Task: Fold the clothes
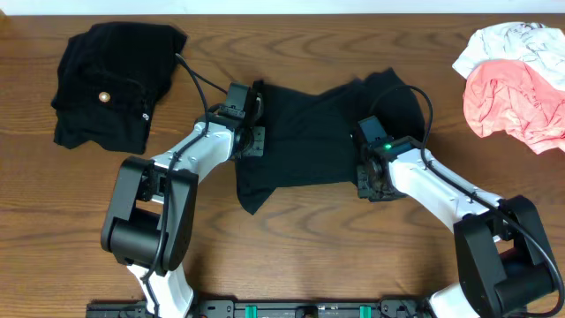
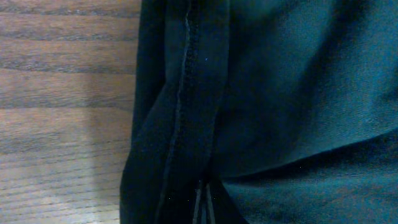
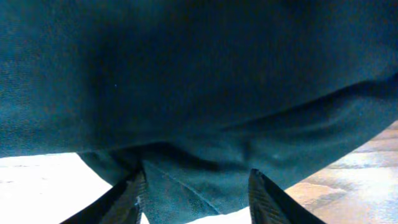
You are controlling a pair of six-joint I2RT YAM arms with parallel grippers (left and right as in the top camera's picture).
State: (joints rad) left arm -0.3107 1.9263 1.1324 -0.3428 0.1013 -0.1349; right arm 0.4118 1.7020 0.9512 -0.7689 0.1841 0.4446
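Observation:
A black short-sleeved shirt (image 1: pixel 309 132) lies spread and rumpled at the middle of the table. My left gripper (image 1: pixel 254 124) is at the shirt's left edge. In the left wrist view its fingertips (image 2: pixel 202 202) are pressed together, shut on a fold of the shirt (image 2: pixel 280 93) beside a stitched hem (image 2: pixel 183 93). My right gripper (image 1: pixel 371 181) is at the shirt's lower right part. In the right wrist view its fingers (image 3: pixel 134 193) stand apart, open, with the hanging shirt fabric (image 3: pixel 199 93) between and over them.
A crumpled black garment with a small pale button (image 1: pixel 110 84) lies at the back left. Pink (image 1: pixel 512 102) and white (image 1: pixel 512 44) clothes are heaped at the back right. A black metal rail with green marks runs along the front between the two arm bases.

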